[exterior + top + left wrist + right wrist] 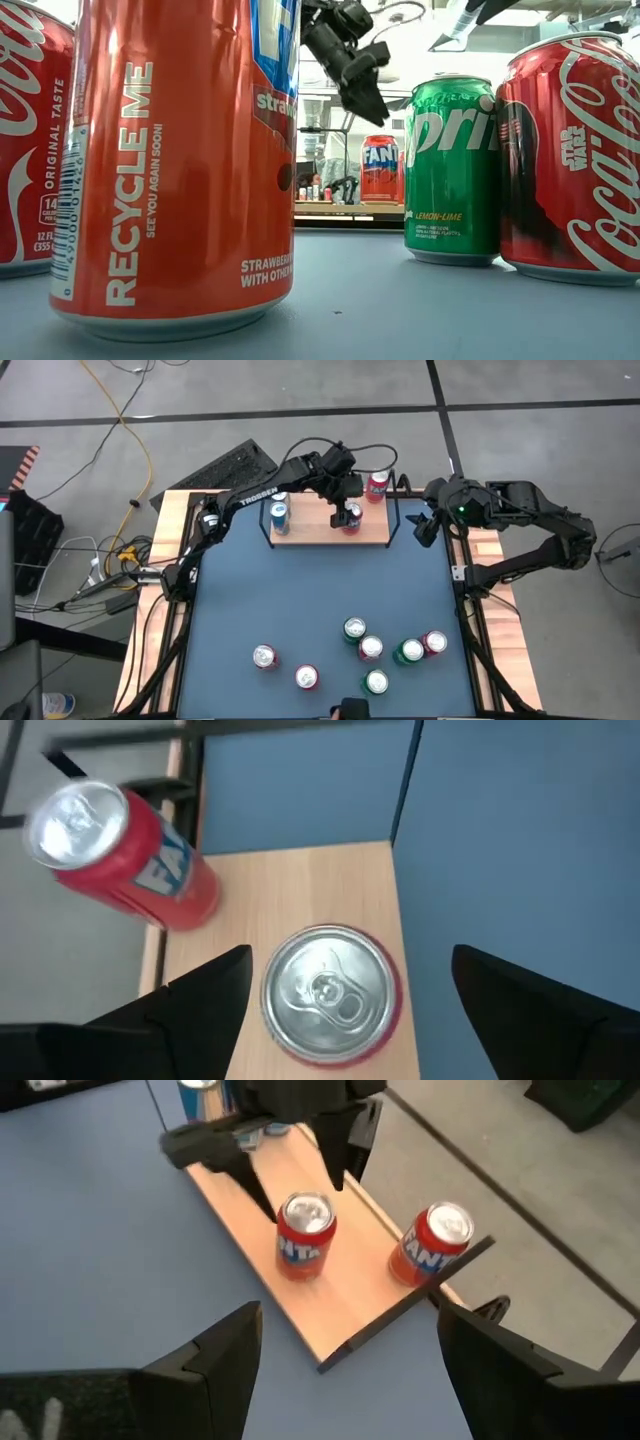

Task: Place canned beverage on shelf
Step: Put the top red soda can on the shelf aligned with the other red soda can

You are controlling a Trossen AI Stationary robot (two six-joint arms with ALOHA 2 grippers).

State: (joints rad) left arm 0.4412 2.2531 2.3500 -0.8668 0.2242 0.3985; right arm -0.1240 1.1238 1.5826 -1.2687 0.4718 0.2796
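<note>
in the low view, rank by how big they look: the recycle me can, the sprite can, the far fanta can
1. Recycle me can, nearest the camera
2. Sprite can
3. Fanta can, far back on the shelf

Apparent size only; real sizes may match.

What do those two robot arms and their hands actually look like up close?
Both arms are black and jointed. The left arm has white TROSSEN lettering along one link and a thin black cable looping above its wrist. The right arm shows a small green light near its wrist. The left hand and the right hand each end in two dark, flat, wedge-shaped fingers.

Four cans (351,519) on shelf (310,530)
</note>
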